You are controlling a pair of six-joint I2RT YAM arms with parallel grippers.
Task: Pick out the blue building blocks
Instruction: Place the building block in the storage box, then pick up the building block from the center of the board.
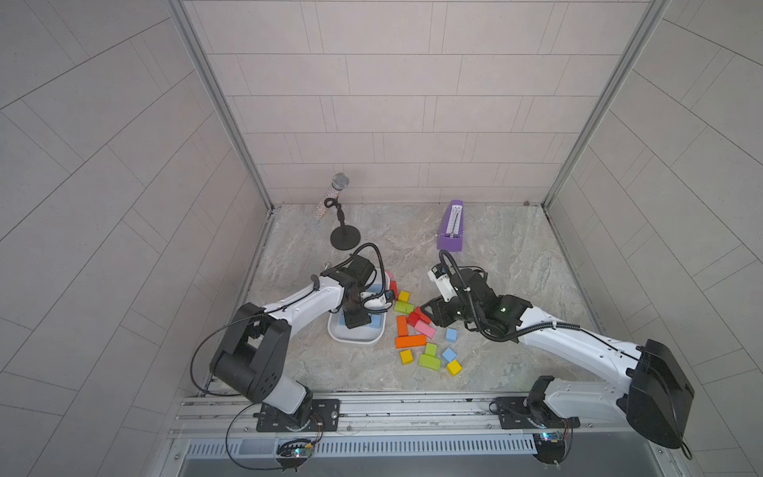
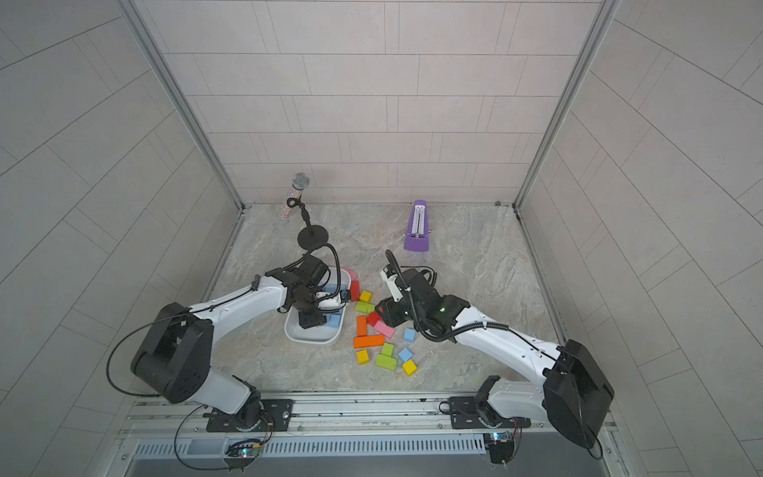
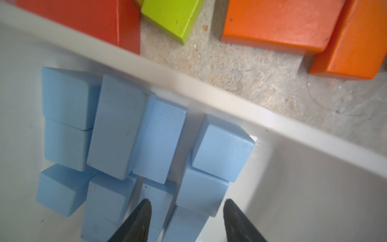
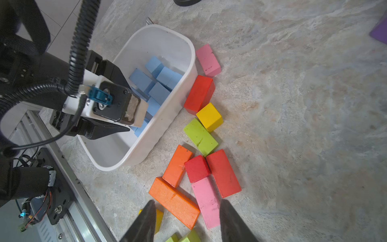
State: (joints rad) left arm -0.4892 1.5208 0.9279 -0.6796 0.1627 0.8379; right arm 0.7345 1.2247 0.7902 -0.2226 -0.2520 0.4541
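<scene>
1. Left wrist view: left claw (image 3: 186,209) hangs low inside the white bin (image 3: 209,100), jaws parted, nothing pinched. Blue building blocks (image 3: 117,125) lie piled below it, packed vs. the bin wall.
2. Prob. reason: the bin is the collect point and keeps blues apart from other colours. A low claw means a dropped block shouldn't bounce out.
3. Right wrist view: right claw (image 4: 185,211) hovers empty, jaws moderately apart, over the orange brick (image 4: 173,201) & pink brick (image 4: 206,201).
4. Not yet picked, on the table (image 1: 516,268): blue cube (image 1: 451,335) near the pink brick, and second blue cube (image 1: 449,354) further front. Task looks nearly done.
5. Room: the first cube has bare table toward the right arm, so approach is easy. The second is hemmed by the green block (image 1: 429,361) & yellow cube (image 1: 453,366), so jaws should take its free faces.
6. Red brick (image 4: 200,94) sits close to the bin wall, so the left arm should lift straight up past the rim. Metronome (image 1: 451,227) & mic stand (image 1: 340,214) are well apart at the back.
</scene>
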